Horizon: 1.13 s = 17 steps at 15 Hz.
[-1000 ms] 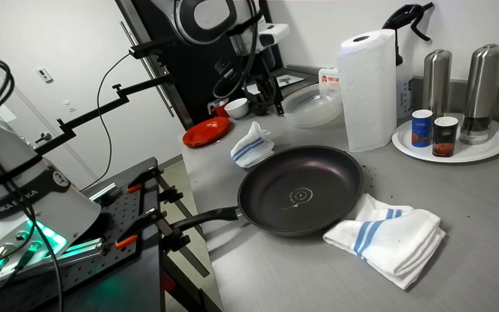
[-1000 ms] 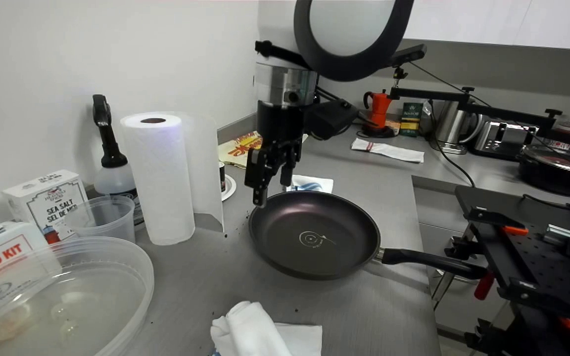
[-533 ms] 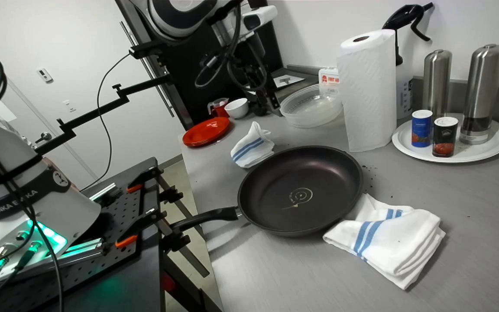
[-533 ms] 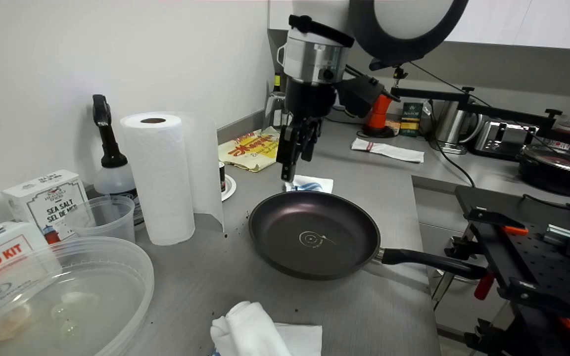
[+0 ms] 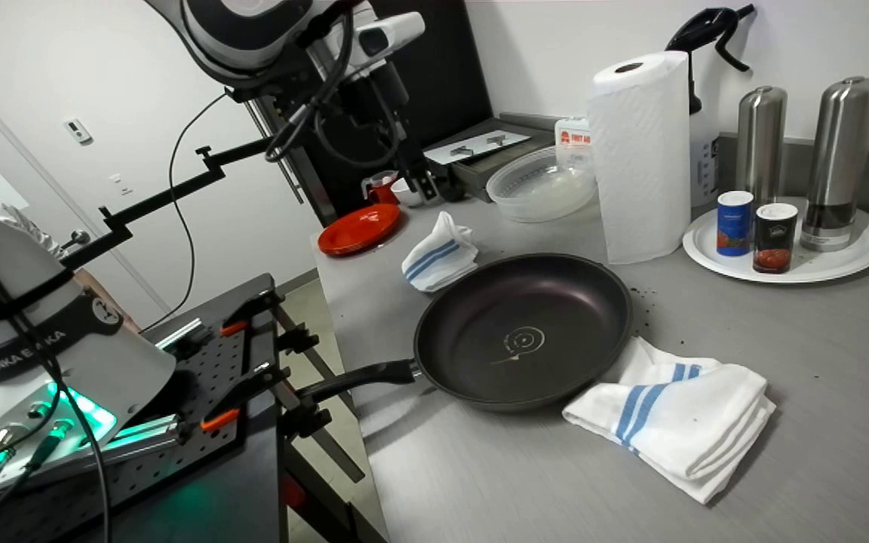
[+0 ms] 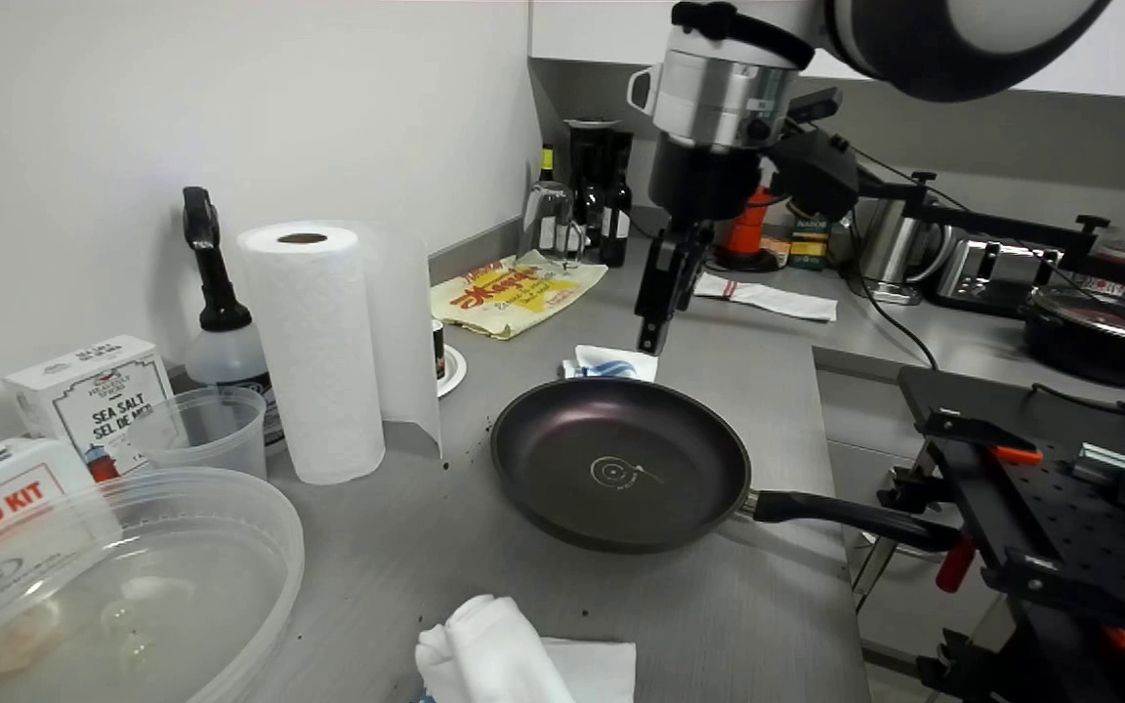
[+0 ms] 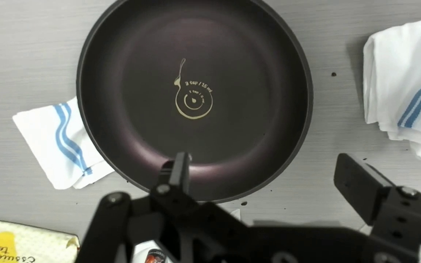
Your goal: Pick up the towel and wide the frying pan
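A dark frying pan point(image 5: 525, 332) lies on the grey counter, its handle point(image 6: 846, 516) reaching past the counter's edge; it also shows in the wrist view point(image 7: 225, 120). One white towel with blue stripes point(image 5: 668, 415) is folded flat, touching the pan and partly under its rim; the wrist view shows it at left point(image 7: 60, 142). A second, bunched striped towel point(image 5: 440, 256) lies on the pan's opposite side, at right in the wrist view point(image 7: 408, 87). My gripper point(image 7: 263, 159) is open and empty, in the air above the pan; it shows in both exterior views point(image 5: 428, 188) point(image 6: 655, 337).
A paper towel roll point(image 5: 642, 158) and a plate point(image 5: 812, 268) with shakers and mills stand along the wall. A clear plastic container point(image 6: 123, 586), a red plate point(image 5: 359, 228) and a white bowl point(image 5: 406, 194) are also on the counter. A yellow bag point(image 6: 514, 293) lies farther along.
My gripper has moved away from the wall and upward, leftward in one exterior view and rightward in the other. The pan and both towels have not moved.
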### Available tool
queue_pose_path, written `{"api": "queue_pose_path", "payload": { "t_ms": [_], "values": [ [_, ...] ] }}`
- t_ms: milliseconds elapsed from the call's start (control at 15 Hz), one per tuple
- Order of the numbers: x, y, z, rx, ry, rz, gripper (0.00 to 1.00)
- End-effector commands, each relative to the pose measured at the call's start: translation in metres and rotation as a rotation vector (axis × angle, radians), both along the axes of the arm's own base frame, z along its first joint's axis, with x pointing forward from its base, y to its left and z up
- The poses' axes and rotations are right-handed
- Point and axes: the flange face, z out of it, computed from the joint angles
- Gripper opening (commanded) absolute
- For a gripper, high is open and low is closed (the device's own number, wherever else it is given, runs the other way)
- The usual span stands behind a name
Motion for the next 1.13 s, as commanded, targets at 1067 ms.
{"api": "queue_pose_path", "payload": {
  "t_ms": [1067],
  "values": [
    [-0.038,0.014,0.014,0.017,-0.024,-0.001,1.00]
  ]
}}
